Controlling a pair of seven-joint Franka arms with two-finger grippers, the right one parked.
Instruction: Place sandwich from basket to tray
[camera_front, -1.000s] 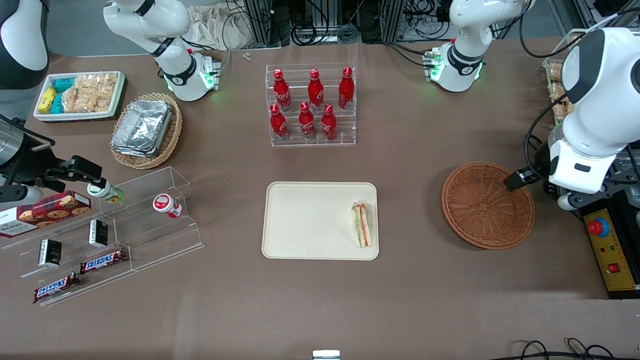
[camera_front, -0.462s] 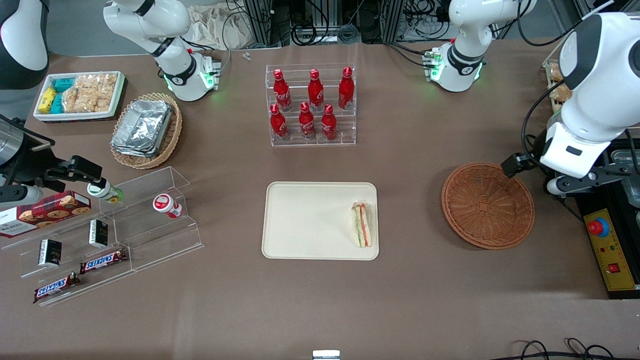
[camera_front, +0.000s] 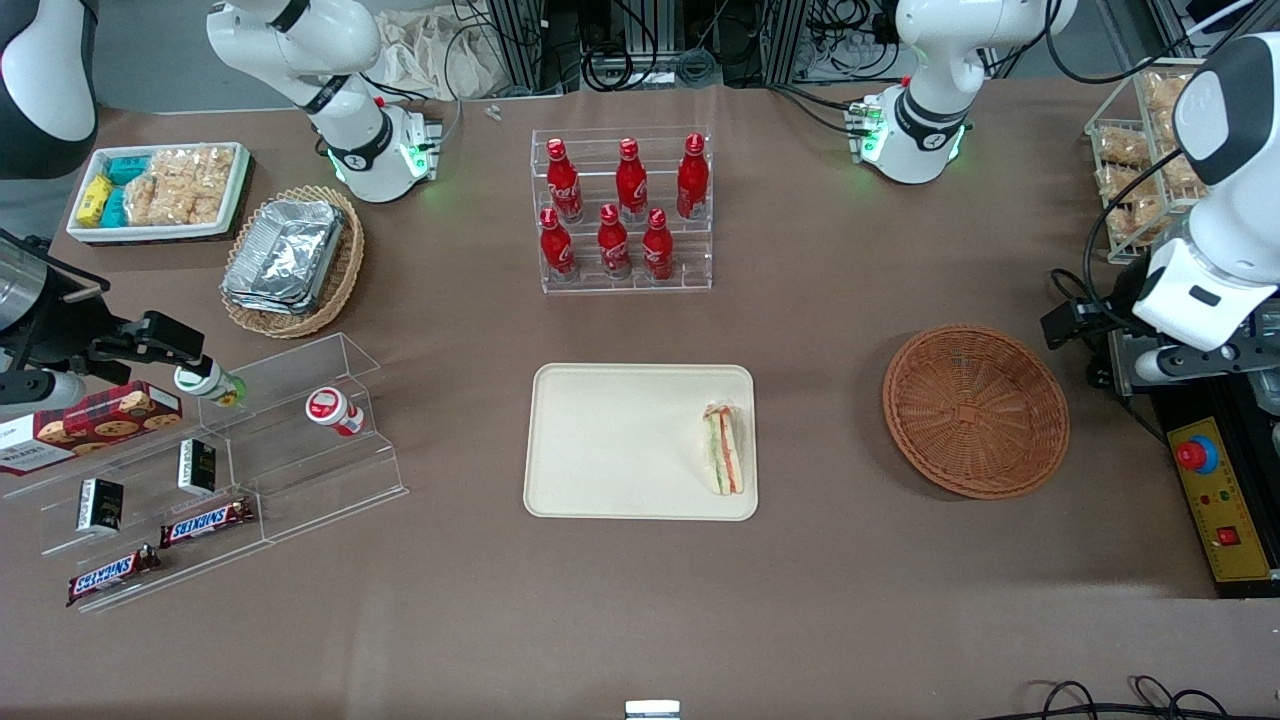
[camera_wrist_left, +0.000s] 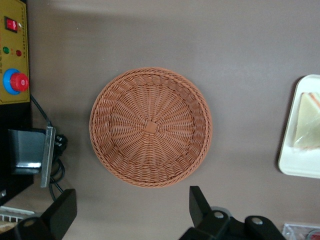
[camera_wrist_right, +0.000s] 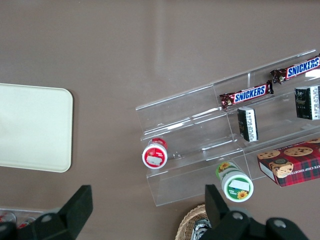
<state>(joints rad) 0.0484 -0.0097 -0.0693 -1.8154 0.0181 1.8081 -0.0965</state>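
The sandwich (camera_front: 723, 449) is lying on the tray (camera_front: 620, 440), at the tray's edge nearest the basket (camera_front: 975, 410), which is sitting bare on the table. The gripper (camera_wrist_left: 130, 210) is hanging above the basket, toward the working arm's end, its fingers (camera_wrist_left: 199, 205) spread apart and holding nothing. A rack of red bottles (camera_front: 622, 210) is standing farther from the front camera than the tray.

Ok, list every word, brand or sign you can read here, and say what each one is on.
"SNICKERS": candy bar on the clear rack.
"SNICKERS": second candy bar, same rack.
Red bottles' white script: too blurred to read.
Cookie box, black packets, two jar lids: print too small.
Sandwich, tray, basket: no text.
Gripper open above the basket.
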